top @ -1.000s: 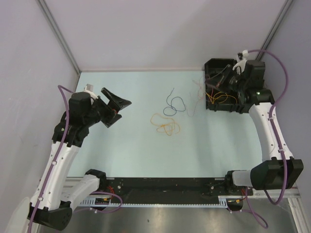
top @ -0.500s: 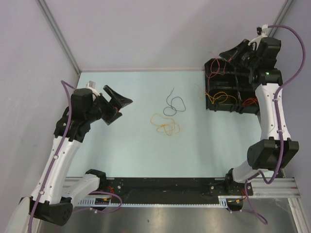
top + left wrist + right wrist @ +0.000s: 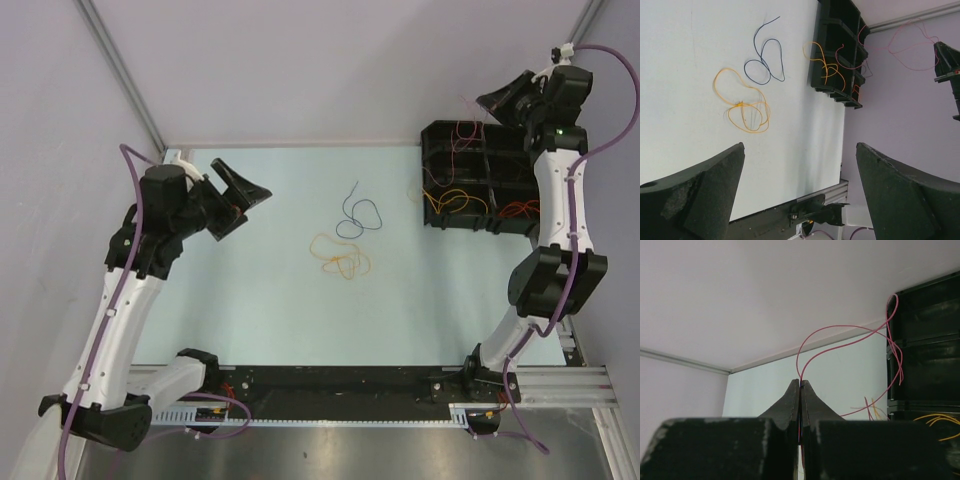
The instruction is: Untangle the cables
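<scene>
My right gripper [image 3: 800, 381] is shut on a thin red cable [image 3: 840, 335], which it holds high above the back of the black bin [image 3: 432, 135]. The cable loops down from the closed tips into the bin. In the top view that gripper [image 3: 490, 101] is at the far right corner, with the red cable [image 3: 464, 128] faint below it. A yellow-orange cable [image 3: 340, 258] and a dark blue cable [image 3: 358, 215] lie apart on the table's middle. My left gripper [image 3: 246, 206] hangs open and empty at the left. Its wrist view shows both cables [image 3: 742, 105] [image 3: 765, 65] ahead.
The black bin is divided into compartments and holds an orange cable [image 3: 455, 203] and more red wire [image 3: 515, 210]. Grey walls close in the table [image 3: 280, 310] at the back and both sides. The arms' bases and a metal rail [image 3: 330, 385] run along the near edge.
My right arm has risen up and back from the bin's front, carrying the red cable from beside it to over its back. The left arm has barely shifted and stays open.
</scene>
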Motion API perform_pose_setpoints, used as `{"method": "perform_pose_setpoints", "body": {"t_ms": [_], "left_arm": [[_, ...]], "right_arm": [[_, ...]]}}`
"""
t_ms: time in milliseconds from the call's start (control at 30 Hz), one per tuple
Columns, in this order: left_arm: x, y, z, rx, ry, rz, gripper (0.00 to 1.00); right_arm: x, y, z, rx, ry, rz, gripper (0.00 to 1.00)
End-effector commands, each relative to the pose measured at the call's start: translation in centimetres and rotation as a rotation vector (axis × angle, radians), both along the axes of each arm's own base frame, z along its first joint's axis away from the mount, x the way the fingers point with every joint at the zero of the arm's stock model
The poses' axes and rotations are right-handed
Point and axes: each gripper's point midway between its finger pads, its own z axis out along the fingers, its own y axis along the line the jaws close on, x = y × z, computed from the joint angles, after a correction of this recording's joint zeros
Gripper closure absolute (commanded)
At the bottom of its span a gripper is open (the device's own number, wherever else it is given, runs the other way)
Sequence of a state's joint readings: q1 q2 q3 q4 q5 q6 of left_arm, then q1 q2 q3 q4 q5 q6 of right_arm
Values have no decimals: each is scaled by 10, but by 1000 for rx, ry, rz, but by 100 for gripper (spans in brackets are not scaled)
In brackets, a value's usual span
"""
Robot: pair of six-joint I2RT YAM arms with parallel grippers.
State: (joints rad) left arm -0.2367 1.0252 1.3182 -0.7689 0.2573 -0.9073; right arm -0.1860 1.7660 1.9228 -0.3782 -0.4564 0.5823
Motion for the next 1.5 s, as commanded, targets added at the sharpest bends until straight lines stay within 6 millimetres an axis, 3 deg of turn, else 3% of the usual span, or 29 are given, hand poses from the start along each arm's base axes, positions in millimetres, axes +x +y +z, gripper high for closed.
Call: {"method": "perform_pose_setpoints", "body": {"t_ms": [0, 367, 567, 600, 700, 733, 900, 1067, 1267, 1467], "left_arm": [[7, 5, 16, 1, -54, 25, 2], [15, 6, 13, -93, -93, 97, 2], [15, 8, 9, -102, -83, 118, 3], [14, 8, 8, -100, -78, 119, 3], [12, 9, 5, -97, -70, 125, 4], [11, 10, 4, -97, -63, 128, 4], [7, 10, 1, -102, -55, 127, 4], [6, 7, 0, -103, -47, 109, 5], [5, 4, 0, -98, -44, 81, 5], [2, 2, 0, -100, -46, 65, 5]], "right_arm": [[22, -19, 18, -24, -70, -34, 100], [67, -58, 11, -2, -106, -78, 100], [76, -59, -21, 10, -57, -42, 100], [75, -57, -37, 16, -25, -28, 100], [68, -54, -52, 22, 5, -14, 100], [63, -51, -67, 31, 31, -10, 100], [44, -45, -88, 56, 66, 5, 100], [31, -41, -92, 75, 82, 12, 100], [18, -32, -75, 79, 56, 18, 100], [12, -28, -88, 85, 90, 5, 100]]}}
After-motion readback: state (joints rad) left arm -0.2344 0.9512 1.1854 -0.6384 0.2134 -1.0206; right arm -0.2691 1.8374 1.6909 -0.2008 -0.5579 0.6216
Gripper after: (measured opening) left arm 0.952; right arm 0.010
